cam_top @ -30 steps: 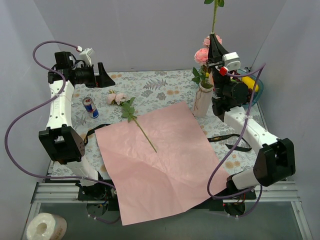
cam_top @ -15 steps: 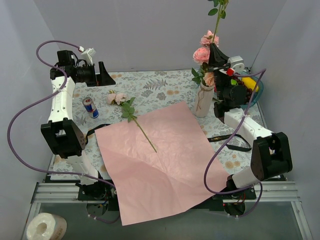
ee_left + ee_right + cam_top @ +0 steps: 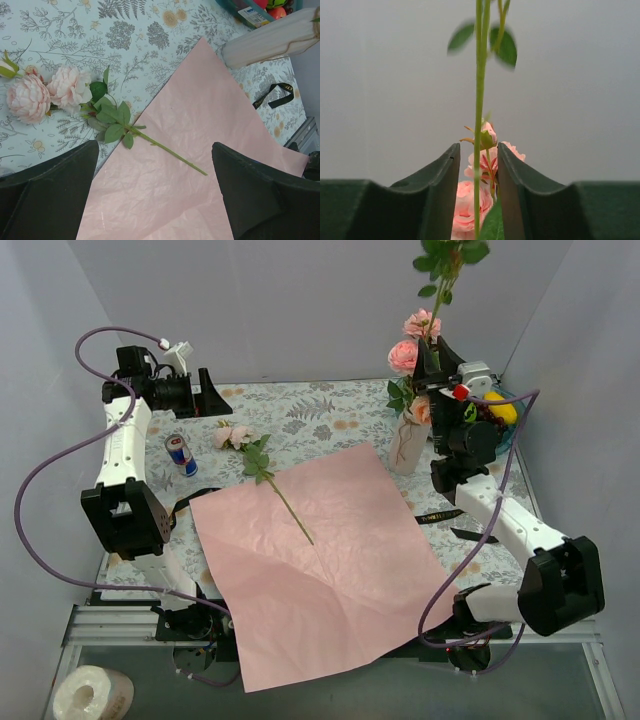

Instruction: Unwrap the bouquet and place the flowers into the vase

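We hold our nearer, left end effector (image 3: 154, 146) wide open above the lying flower (image 3: 107, 117), whose stem runs onto the pink paper (image 3: 210, 125).

vase (image 3: 403, 448): white, ribbed, standing upright just beyond the far right corner of the pink wrapping paper (image 3: 320, 560), which is lying spread flat | pink blooms (image 3: 404, 354): sitting above the vase's rim | long green stem (image 3: 479, 100): rising straight above them, leaves on top | loose flower (image 3: 47, 90): lying flat, two pale blooms off the paper, stem end resting on it
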